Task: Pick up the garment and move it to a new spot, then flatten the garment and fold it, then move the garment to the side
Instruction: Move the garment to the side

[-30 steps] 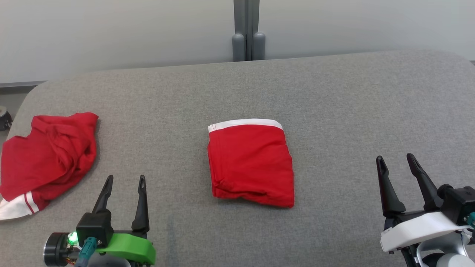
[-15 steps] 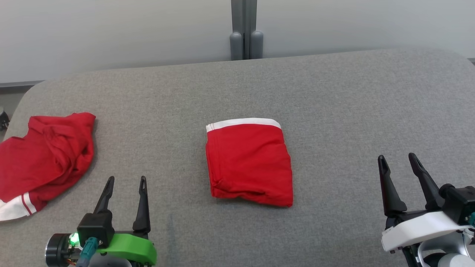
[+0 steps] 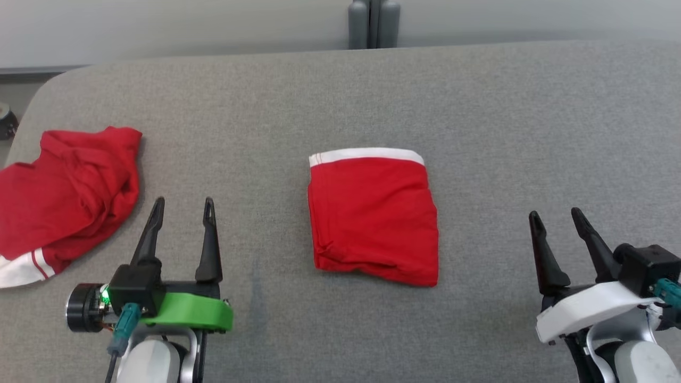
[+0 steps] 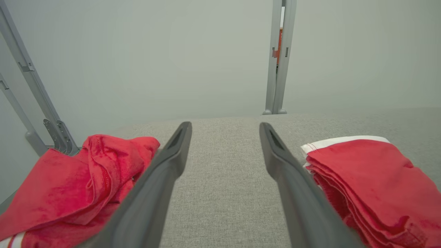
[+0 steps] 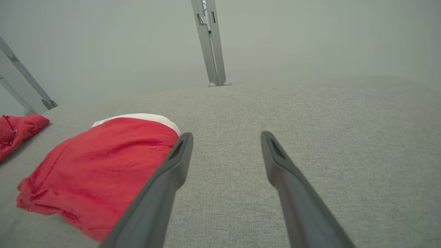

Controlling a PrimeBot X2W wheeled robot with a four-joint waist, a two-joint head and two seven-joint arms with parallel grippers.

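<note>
A folded red garment (image 3: 372,218) with a white band along its far edge lies in the middle of the grey table (image 3: 505,106); it also shows as the folded garment (image 4: 372,179) (image 5: 103,168) in both wrist views. A second red garment (image 3: 64,197) lies crumpled at the table's left edge, seen again as the crumpled garment (image 4: 75,186) (image 5: 17,131). My left gripper (image 3: 183,203) (image 4: 224,125) stands open over bare table between the two garments, touching neither. My right gripper (image 3: 555,214) (image 5: 226,135) is open to the right of the folded one, holding nothing.
A grey upright post (image 3: 374,21) stands behind the table's far edge against a pale wall. A small dark object (image 3: 5,119) sits off the table's left corner. Slanted metal struts (image 4: 31,89) rise at the left.
The whole head picture has shifted, so the camera moved. Against the garments, my left gripper has come a little further forward. Both garments lie as before and both grippers stay open.
</note>
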